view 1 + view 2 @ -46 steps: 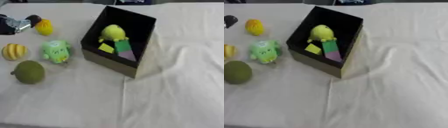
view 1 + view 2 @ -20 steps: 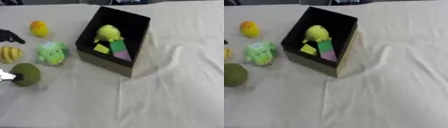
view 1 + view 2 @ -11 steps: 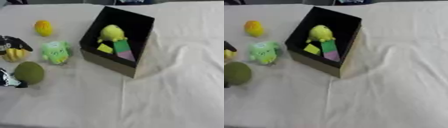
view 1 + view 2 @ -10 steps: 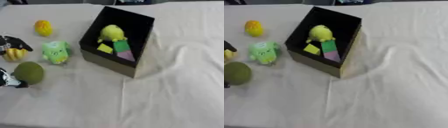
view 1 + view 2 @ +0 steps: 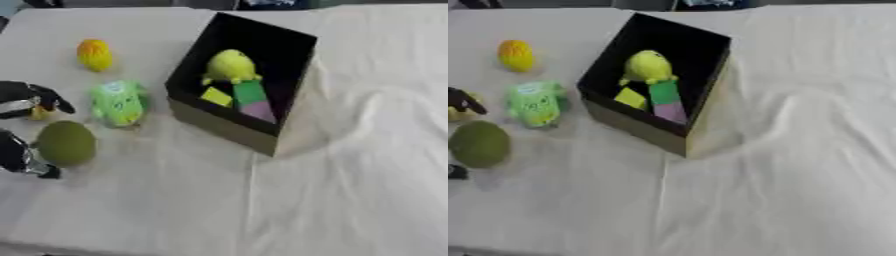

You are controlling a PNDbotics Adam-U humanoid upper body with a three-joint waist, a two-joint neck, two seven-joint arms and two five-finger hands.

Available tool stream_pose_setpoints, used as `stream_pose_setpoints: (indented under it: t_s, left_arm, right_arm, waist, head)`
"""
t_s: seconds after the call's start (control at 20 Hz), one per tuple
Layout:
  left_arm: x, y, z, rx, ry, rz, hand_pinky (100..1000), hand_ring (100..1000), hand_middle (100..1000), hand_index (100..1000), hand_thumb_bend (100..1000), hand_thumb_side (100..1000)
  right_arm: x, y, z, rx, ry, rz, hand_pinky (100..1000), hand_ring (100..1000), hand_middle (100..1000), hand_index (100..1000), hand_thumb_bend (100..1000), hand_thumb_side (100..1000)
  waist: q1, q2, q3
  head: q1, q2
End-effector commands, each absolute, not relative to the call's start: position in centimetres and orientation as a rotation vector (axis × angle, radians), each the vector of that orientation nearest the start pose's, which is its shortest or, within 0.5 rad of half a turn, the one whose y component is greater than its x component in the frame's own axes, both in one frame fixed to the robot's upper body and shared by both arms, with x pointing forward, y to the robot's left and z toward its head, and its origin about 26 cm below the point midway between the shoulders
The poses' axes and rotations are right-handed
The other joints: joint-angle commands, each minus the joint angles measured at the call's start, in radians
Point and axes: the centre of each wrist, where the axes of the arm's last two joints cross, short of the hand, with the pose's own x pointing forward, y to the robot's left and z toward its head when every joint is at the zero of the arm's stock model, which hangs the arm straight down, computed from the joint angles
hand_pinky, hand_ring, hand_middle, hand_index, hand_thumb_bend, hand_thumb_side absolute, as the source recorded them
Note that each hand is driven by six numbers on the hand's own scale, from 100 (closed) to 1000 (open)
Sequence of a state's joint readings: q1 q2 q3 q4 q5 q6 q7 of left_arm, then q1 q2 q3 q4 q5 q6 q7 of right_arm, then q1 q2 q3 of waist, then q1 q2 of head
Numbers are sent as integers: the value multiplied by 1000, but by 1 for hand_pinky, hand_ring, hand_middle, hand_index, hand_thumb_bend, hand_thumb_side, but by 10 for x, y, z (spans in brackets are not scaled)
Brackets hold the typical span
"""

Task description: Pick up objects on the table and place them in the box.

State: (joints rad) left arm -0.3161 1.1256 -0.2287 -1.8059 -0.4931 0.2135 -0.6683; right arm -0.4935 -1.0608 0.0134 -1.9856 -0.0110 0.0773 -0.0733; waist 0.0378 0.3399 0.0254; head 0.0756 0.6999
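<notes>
The left robot hand (image 5: 26,102) enters at the left edge of the left eye view, its dark fingers spread apart above and below the round olive-green ball (image 5: 66,143); no finger is seen closed around the ball, and it cannot be told whether they touch it. A small yellow object (image 5: 460,114) lies partly under the upper fingers. Just right of the robot hand stands the light-green soft toy (image 5: 118,102); beyond it lies the orange-yellow oval toy (image 5: 94,54). Well to the right, the black open-topped box (image 5: 289,47) holds a yellow-green rounded toy (image 5: 229,66), a yellow block (image 5: 215,96) and a green-and-pink block (image 5: 254,101). All rest on the white cloth-covered table (image 5: 367,165).
</notes>
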Motion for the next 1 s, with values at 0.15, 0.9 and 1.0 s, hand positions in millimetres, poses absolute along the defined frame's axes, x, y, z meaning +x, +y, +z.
stream_pose_setpoints:
  t_s: [0.15, 0.9, 1.0]
  left_arm:
    - [315, 365, 239, 892, -872, -1614, 899, 877, 851, 906, 682, 311]
    - [324, 362, 231, 975, -813, -1661, 837, 805, 783, 829, 524, 241]
    - [324, 361, 231, 985, -803, -1670, 827, 792, 773, 823, 504, 217]
  right_arm:
    - [279, -320, 352, -885, -2260, 946, 836, 817, 654, 778, 100, 710]
    - [280, -320, 348, -863, -2253, 940, 837, 817, 648, 782, 100, 735]
    - [280, -320, 348, -859, -2254, 938, 837, 817, 648, 783, 100, 737]
  waist:
    - [0, -9, -2]
    - [-1, 8, -7]
    - [0, 8, -8]
  head:
    - [-6, -19]
    - [-4, -24]
    - [-4, -24]
